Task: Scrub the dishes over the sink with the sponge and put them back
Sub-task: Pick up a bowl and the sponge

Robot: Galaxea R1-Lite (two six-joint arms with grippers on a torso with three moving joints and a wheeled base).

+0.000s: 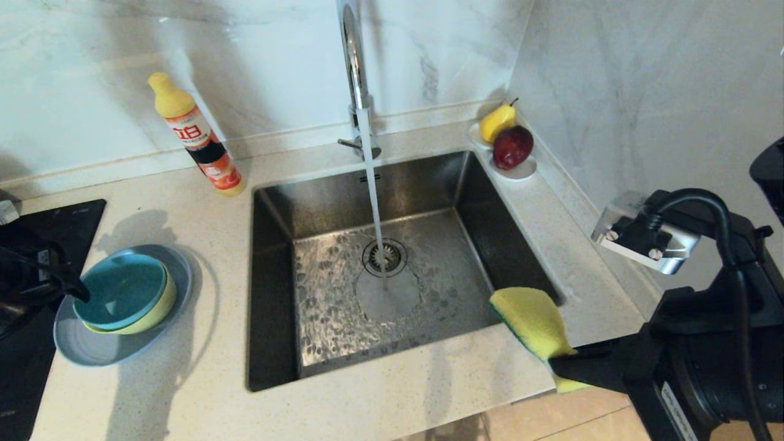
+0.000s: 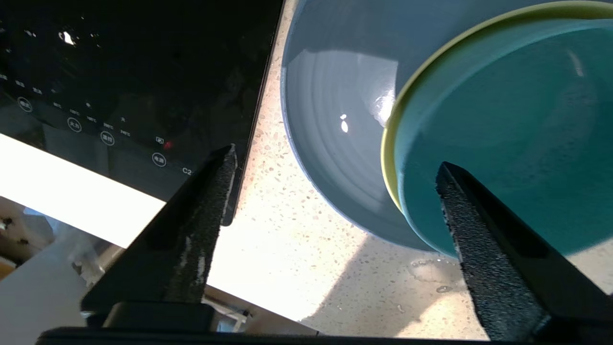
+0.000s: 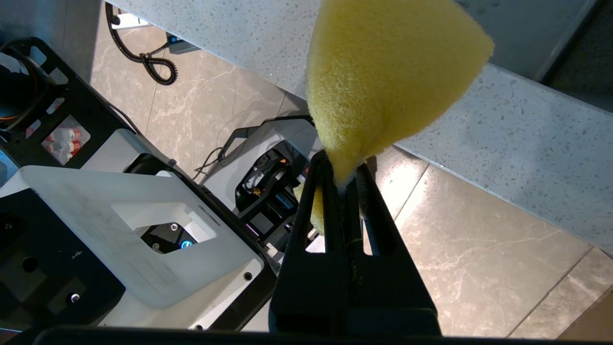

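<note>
Your left gripper [image 2: 335, 201] is gaping empty at the teal bowl's [image 1: 120, 291] rim (right gripper [image 3: 342, 179] pinching the sponge [image 1: 534, 321]).

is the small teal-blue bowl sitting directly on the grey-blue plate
No, the small teal-blue bowl is nested inside the pale yellow-green bowl, which itself rests on the wide shallow grey-blue plate.

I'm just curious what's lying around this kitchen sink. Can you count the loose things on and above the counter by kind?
Bowls: 2, teal bowl nested in the yellow-green bowl
Plates: 2, grey-blue plate, white fruit dish
Fruit: 2, pear, red apple
Bottles: 1, detergent bottle
Sponges: 1, sponge
Total: 8
</note>
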